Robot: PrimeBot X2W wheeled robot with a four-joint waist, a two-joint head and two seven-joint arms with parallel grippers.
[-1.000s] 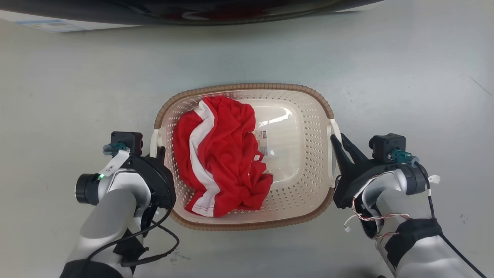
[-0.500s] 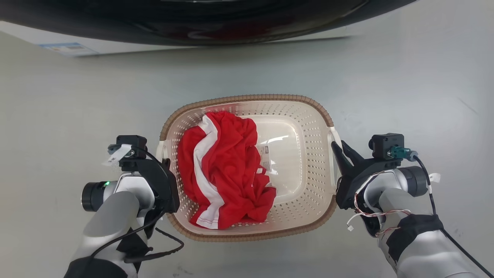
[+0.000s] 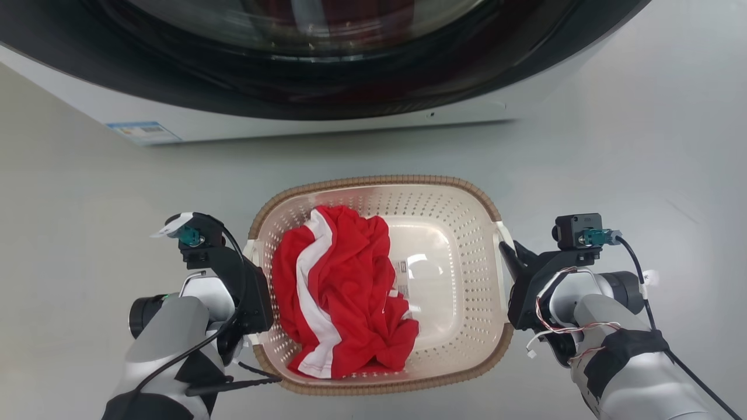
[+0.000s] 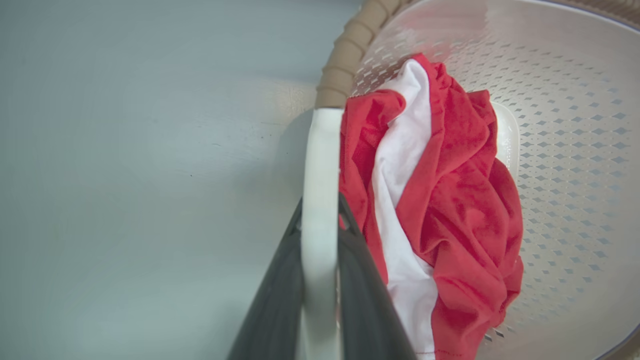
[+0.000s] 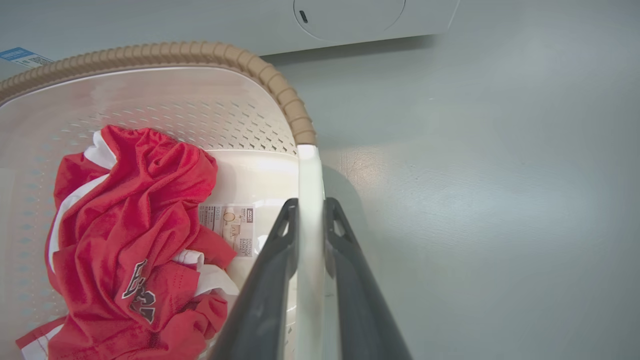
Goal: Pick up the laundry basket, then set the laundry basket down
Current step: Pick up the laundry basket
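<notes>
Cream-white perforated plastic laundry basket (image 3: 473, 245) is located on the near side of the white washer (image 3: 292, 125). Left gripper (image 4: 320, 217) pinches its white left handle (image 4: 320, 150); right gripper (image 5: 311, 205) pinches the right handle (image 5: 310, 170). Red-and-white garment (image 3: 344, 291) lies inside.

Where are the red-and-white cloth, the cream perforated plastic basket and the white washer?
red-and-white cloth (image 3: 350, 274): head view, red middle fold.
cream perforated plastic basket (image 3: 475, 274): head view, right wall.
white washer (image 3: 245, 128): head view, lower front panel.

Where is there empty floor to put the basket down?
Bare floor lies left of the basket, right of it, and in a strip between it and the washer. Crowded: the shirt fills its left half; left gripper and right gripper grip its sides.
</notes>
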